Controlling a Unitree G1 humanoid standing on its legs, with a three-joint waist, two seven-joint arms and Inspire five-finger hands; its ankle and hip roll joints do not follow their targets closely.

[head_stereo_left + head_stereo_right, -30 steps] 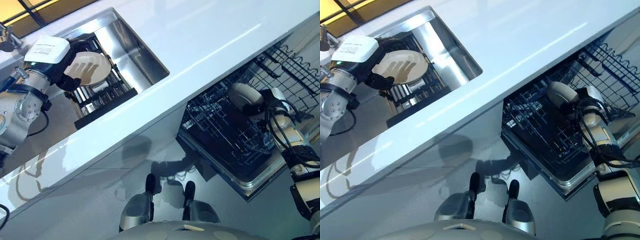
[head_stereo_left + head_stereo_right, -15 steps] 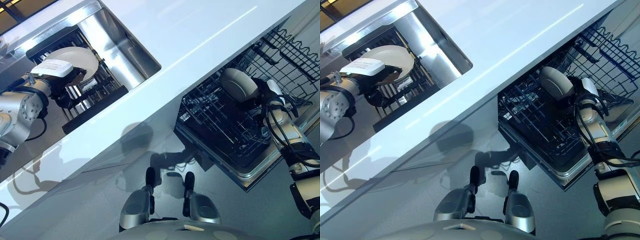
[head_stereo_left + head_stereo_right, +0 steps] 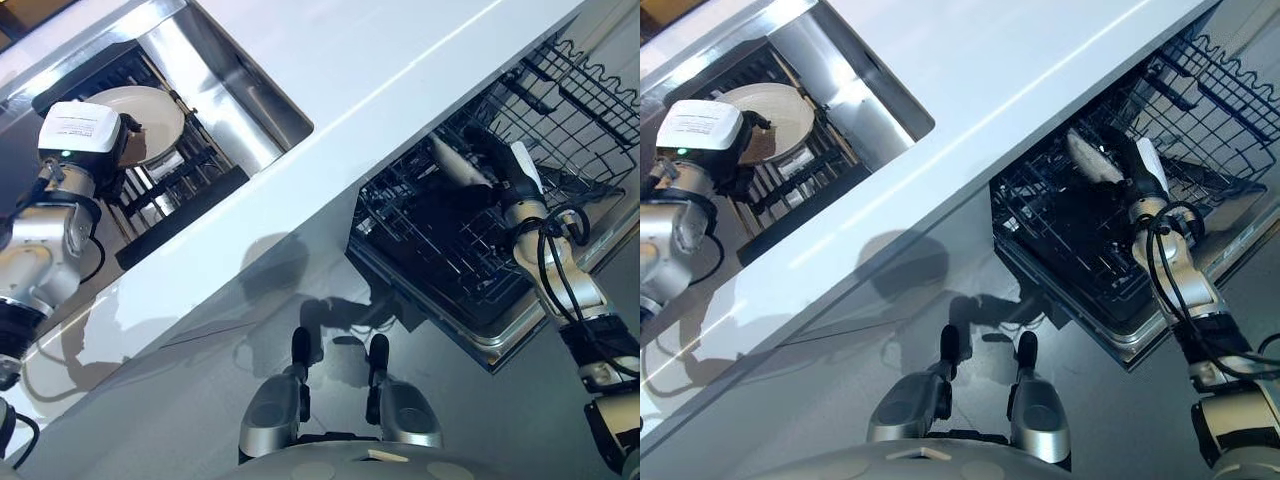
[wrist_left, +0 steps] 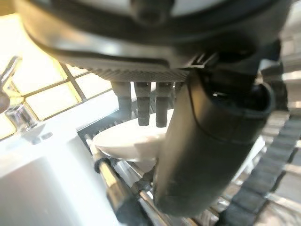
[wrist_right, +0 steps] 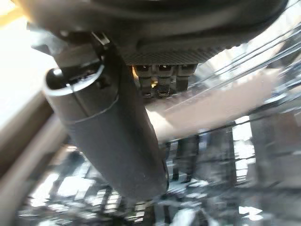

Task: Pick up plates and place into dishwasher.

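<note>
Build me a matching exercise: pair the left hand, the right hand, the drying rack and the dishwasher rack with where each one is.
Things:
1. left hand
2. right hand
3. drying rack
4. dishwasher rack

Places:
A. inside the sink
B. pulled out below the counter
C. closing on a plate in the sink
D. letting go of a plate in the dishwasher

Pairs: 1-C, 2-D, 3-A, 4-B

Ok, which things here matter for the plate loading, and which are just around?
For the job:
- plate let go by the right hand in the dishwasher rack
- plate at the left hand, in the sink rack

Just around:
- counter
- sink
- tap
</note>
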